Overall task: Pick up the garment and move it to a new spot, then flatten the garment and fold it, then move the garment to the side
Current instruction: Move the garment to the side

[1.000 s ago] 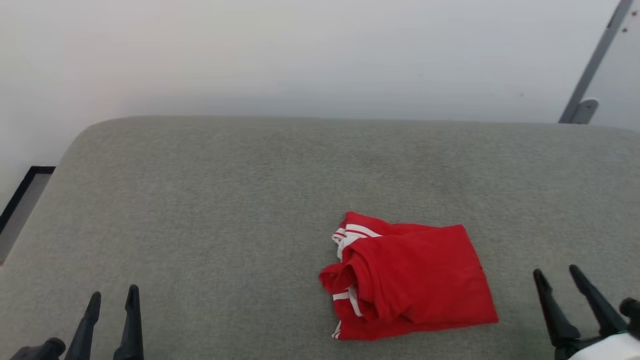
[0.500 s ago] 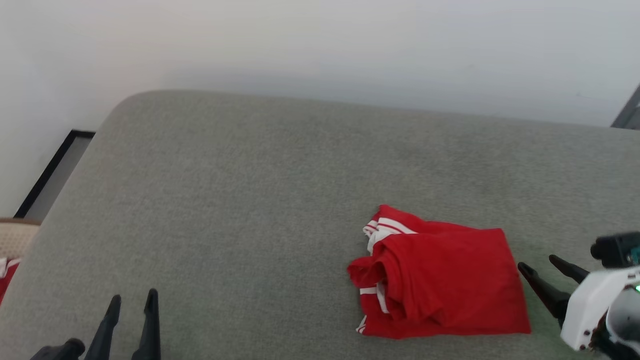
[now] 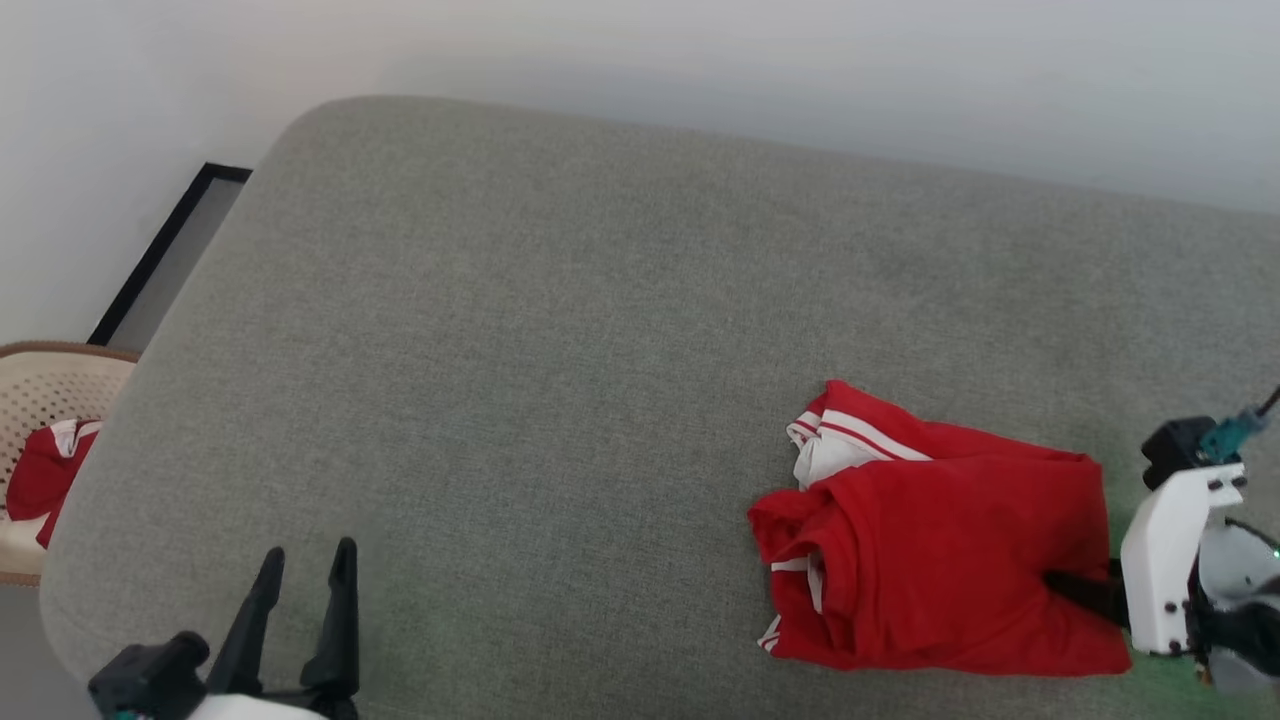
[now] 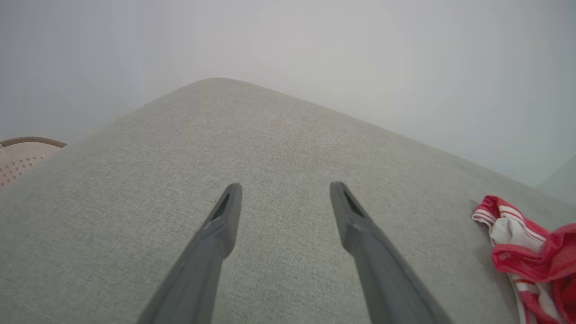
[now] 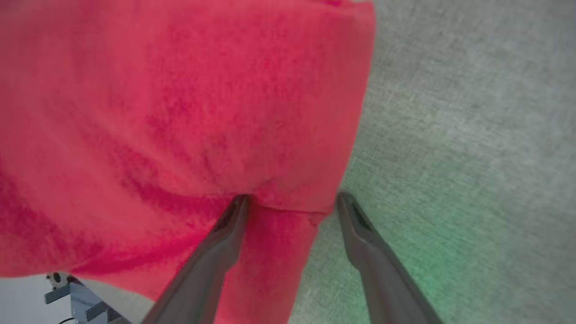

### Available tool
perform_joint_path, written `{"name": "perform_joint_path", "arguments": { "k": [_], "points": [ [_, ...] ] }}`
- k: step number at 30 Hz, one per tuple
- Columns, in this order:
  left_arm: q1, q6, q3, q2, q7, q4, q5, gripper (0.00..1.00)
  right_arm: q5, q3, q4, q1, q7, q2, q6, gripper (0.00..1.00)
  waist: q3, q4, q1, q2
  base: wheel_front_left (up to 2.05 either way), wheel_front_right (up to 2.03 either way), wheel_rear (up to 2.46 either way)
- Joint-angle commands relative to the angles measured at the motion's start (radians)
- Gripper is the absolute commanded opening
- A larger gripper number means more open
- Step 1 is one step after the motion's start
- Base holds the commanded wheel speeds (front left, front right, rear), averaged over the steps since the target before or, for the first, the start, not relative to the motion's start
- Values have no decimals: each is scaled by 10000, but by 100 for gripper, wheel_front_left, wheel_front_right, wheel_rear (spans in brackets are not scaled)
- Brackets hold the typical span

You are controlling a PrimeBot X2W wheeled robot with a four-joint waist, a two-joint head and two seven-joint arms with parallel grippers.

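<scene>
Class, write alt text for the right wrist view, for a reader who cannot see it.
The right tool, open, straddles the edge of the red garment: one dark finger lies against the cloth, the other over the grey cushion beside it. A faint green glow tints the cushion near that finger.

Bright, soft, even light. The wall (image 3: 700, 40) washes out pale, with a faint shadow above the grey cushion (image 3: 550, 350). In the right wrist view the garment (image 5: 180, 112) is blurred close-up, and a green glow (image 5: 432, 270) tints the upholstery beside it.
</scene>
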Motion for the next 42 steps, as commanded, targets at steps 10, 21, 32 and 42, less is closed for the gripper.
{"name": "perform_joint_path", "arguments": {
  "k": [10,21,32,42],
  "points": [
    [-827,-32,-211,2,-45,242,-328,100,483,77,793,-769,885,978,4,0,599,24,0,-1,0,0,0],
    [-1629,-30,-327,265,-45,10,-219,100,257,-746,101,-1424,488,-441,-22,0,1097,-764,0,-1,0,0,0],
    [-2792,-32,-1109,490,-45,-329,121,100,-375,-1469,29,-2226,-121,-1427,-19,0,1658,-1820,0,-1,0,0,0],
    [-4092,-30,-2226,677,-45,-319,169,100,-1544,-1565,192,-3232,-1441,-2358,-19,0,2318,-2935,0,-1,0,0,0]
  ]
}}
